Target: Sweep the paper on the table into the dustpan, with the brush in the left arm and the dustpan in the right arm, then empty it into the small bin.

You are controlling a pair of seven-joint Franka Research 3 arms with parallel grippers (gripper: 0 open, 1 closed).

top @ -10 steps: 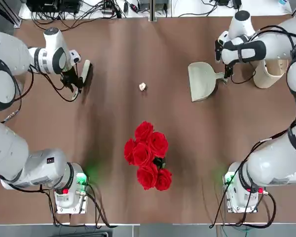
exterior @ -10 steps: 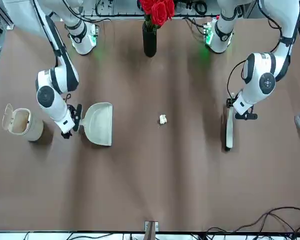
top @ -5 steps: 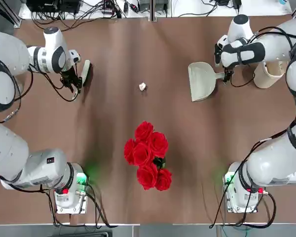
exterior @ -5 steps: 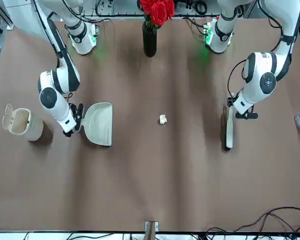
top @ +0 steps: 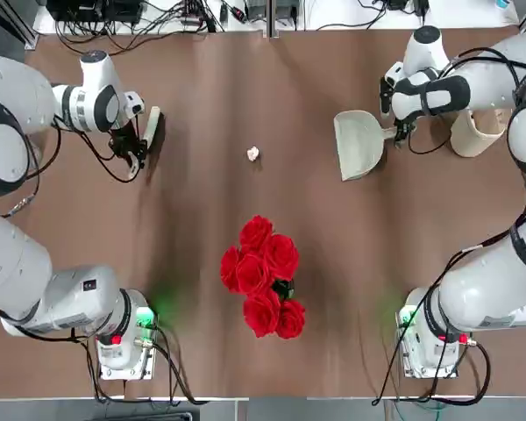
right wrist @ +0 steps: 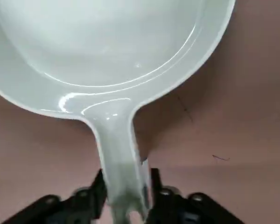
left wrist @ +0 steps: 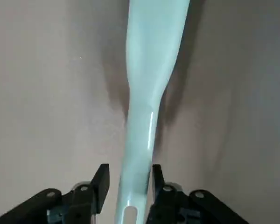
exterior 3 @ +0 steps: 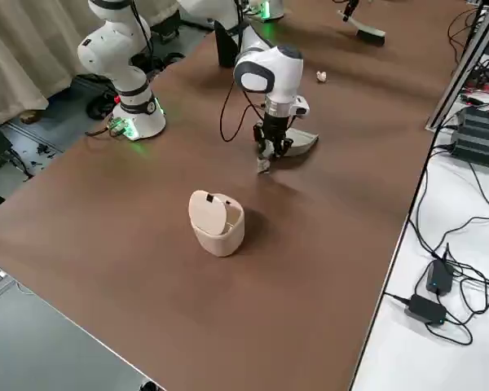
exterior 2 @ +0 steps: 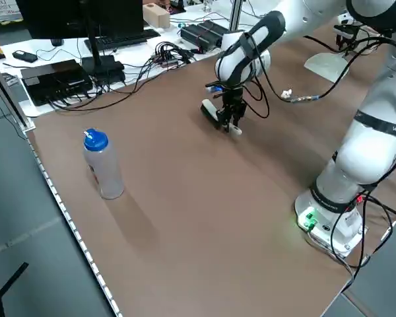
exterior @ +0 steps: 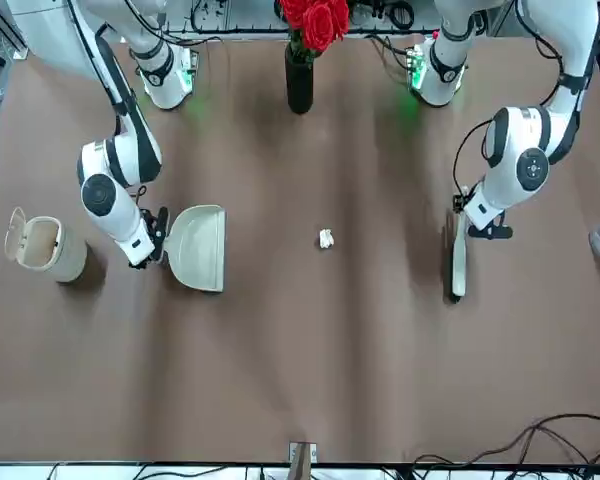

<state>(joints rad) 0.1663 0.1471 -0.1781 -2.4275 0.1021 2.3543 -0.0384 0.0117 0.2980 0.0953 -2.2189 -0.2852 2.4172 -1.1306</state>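
While both tools lie flat on the plain brown table point(top: 202, 333), the step in hand is judged to be the taking of firm grips before any lift. The left gripper point(left wrist: 129, 183) is set down over the end of the slim white-handled hand brush with dark bristles point(top: 152, 129), near the table's left edge toward the far side; its fingers point(left wrist: 101, 181) are seen part open on the two sides of the handle, not pinching it. The right gripper point(right wrist: 126, 186) is pressed together on the stubby handle of the pale grey-beige plastic dustpan point(top: 359, 143), which rests toward the far right corner with its wide mouth turned toward the table's middle. The tiny crumpled white paper ball point(top: 253, 154) lies apart from both, between them near the table's middle. The small beige cylindrical bin point(exterior: 44, 248) stands beside the right edge, just beyond the dustpan. A vase of red roses point(top: 265, 276) occupies the near middle and is to be avoided. It is advised that both grips be confirmed square on the handles, the dustpan's lip kept flush to the surface facing the paper, and the brush drawn toward it in short low strokes.
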